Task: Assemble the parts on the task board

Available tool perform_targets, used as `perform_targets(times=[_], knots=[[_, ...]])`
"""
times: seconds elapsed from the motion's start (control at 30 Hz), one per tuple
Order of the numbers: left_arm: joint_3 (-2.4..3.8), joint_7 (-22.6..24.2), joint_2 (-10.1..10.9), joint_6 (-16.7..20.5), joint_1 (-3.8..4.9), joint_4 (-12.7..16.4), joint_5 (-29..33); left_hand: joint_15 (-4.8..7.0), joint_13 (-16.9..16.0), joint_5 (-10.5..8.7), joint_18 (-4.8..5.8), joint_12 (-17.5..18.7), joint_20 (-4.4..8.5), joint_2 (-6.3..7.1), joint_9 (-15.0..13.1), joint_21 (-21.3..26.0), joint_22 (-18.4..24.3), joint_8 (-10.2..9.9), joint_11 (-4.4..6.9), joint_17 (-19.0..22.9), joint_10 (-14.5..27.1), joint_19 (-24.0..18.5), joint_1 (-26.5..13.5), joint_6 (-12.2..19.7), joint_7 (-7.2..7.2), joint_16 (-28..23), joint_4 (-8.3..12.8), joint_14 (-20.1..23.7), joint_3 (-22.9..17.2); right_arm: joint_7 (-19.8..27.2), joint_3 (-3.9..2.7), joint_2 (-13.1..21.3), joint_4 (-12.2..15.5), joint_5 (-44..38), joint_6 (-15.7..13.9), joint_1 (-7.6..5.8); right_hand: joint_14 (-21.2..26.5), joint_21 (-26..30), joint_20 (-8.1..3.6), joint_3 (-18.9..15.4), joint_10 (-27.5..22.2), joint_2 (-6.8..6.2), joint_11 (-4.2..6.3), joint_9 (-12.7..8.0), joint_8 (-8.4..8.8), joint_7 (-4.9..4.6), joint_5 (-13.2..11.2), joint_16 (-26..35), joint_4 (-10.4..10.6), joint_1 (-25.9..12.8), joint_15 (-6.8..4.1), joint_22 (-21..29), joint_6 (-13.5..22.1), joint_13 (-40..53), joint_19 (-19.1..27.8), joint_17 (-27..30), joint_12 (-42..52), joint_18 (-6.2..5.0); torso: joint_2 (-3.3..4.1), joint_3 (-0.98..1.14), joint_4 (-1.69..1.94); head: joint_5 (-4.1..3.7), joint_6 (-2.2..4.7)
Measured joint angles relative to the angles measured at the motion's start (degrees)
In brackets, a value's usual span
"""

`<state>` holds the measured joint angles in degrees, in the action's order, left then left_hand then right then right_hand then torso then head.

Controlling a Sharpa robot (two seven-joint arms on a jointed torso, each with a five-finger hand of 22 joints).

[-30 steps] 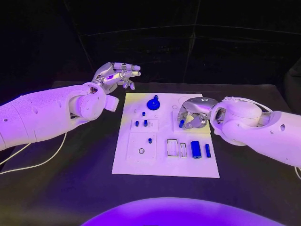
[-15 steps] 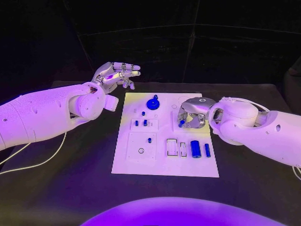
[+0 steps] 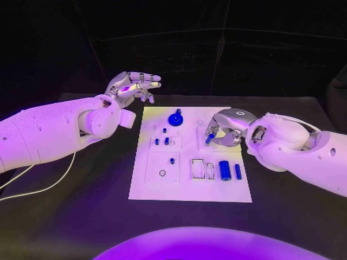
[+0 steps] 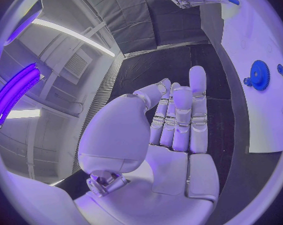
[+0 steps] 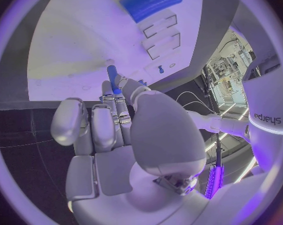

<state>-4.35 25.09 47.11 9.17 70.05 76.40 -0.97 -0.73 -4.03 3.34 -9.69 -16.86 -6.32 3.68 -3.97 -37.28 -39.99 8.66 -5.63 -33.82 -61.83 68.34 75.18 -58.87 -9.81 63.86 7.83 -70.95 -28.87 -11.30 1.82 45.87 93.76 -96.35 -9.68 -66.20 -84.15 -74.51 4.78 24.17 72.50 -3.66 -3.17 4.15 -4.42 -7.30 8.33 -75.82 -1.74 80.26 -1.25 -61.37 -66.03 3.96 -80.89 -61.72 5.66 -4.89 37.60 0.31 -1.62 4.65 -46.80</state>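
The white task board point(image 3: 189, 187) lies in the middle of the table. My right hand point(image 3: 226, 129) hovers over its right side and pinches a small blue peg point(image 3: 210, 140) at its fingertips; the right wrist view shows the peg point(image 5: 112, 79) pointing at the board point(image 5: 73, 50). My left hand point(image 3: 132, 86) is raised beyond the board's far left corner, fingers loosely apart and holding nothing point(image 4: 176, 125). A blue gear point(image 3: 176, 117) sits at the board's far middle. Short blue pegs point(image 3: 162, 141) stand on the left half. A thick blue cylinder point(image 3: 224, 170) and a thin one point(image 3: 238, 171) lie near the right edge.
Two rectangular slots point(image 3: 203, 169) open in the board beside the cylinders. A white cable point(image 3: 33, 187) trails across the black table point(image 3: 72, 216) under my left arm. Bare table surrounds the board on every side.
My right forearm has shifted a little to the right and its wrist has turned slightly, with the peg now pinched. The left hand has hardly moved.
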Motion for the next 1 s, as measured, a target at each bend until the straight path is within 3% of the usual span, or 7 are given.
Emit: perform_targets(times=[0.27, 0.57, 0.77, 1.0], knots=[[0.00, -0.05, 0.06, -0.02, 0.00, 0.08, 0.00, 0.00, 0.00, 0.00, 0.00, 0.00, 0.00, 0.00, 0.00, 0.00, 0.00, 0.00, 0.00, 0.00, 0.00, 0.00, 0.00, 0.00, 0.00, 0.00, 0.00, 0.00, 0.00, 0.90, -0.11, 1.54, 4.94, 3.91, -2.28, -0.29, 0.00, 0.00, 0.00, 0.82, -0.13, -0.61, -0.13, -0.06, 0.30, -0.21, 0.00, 0.00, -0.17, -0.74, 0.00, 0.00, 0.22, -0.05, 0.00, 0.02, -0.65, 0.00, -0.05, -0.05, -0.01, 0.05, 0.07], [0.00, -0.07, -0.19, -0.05, 0.00, 0.11, 0.00, 0.00, 0.00, 0.00, 0.00, 0.00, 0.00, 0.00, 0.00, 0.00, 0.00, 0.00, 0.00, 0.00, 0.00, 0.00, 0.00, 0.00, 0.00, 0.00, 0.00, 0.00, 0.00, 2.93, -0.02, -5.29, 5.10, 6.45, -2.68, -0.13, 0.00, 0.00, 0.01, 1.33, -0.14, -0.62, -0.13, -0.28, 0.44, -0.41, -0.01, 0.00, -0.25, -0.74, 0.01, 0.21, 0.46, -0.05, 0.00, 0.21, -1.02, 0.00, 0.01, -0.02, 0.14, 0.85, -0.27], [0.00, -0.08, -0.41, -0.08, 0.01, 0.13, 0.01, 0.00, 0.00, 0.00, 0.00, 0.00, 0.00, 0.00, 0.00, 0.00, 0.00, 0.00, 0.00, 0.10, 0.00, 0.00, 0.00, 0.00, 0.00, 0.00, 0.00, 0.00, 0.00, 4.26, 0.14, -9.35, 3.42, 6.36, -2.31, 2.26, 0.00, 0.00, 0.01, 1.51, -0.33, -0.85, -0.33, -0.31, 0.45, -0.60, -0.01, 0.00, -0.41, -0.96, 0.01, 0.36, 0.67, -0.09, 0.00, 0.40, -1.08, 0.00, 0.04, -0.02, 0.21, 1.48, -0.62], [0.00, -0.09, -0.59, -0.10, 0.01, 0.15, 0.01, 0.00, 0.00, 0.00, 0.00, 0.00, 0.00, 0.00, 0.00, 0.00, -0.01, 0.00, 0.00, 0.09, 0.00, 0.00, 0.00, 0.00, 0.00, 0.00, 0.00, 0.00, 0.00, 5.46, 1.25, -12.60, 1.18, 5.26, -1.03, 4.52, 0.00, 0.00, 0.01, 1.69, -0.54, -0.85, -0.53, -0.30, 0.53, -0.59, -0.02, 0.01, -0.30, -0.96, 0.01, 0.44, 0.69, -0.08, 0.00, 0.39, -1.24, 0.00, 0.04, 0.01, 0.17, 2.26, -0.94]])
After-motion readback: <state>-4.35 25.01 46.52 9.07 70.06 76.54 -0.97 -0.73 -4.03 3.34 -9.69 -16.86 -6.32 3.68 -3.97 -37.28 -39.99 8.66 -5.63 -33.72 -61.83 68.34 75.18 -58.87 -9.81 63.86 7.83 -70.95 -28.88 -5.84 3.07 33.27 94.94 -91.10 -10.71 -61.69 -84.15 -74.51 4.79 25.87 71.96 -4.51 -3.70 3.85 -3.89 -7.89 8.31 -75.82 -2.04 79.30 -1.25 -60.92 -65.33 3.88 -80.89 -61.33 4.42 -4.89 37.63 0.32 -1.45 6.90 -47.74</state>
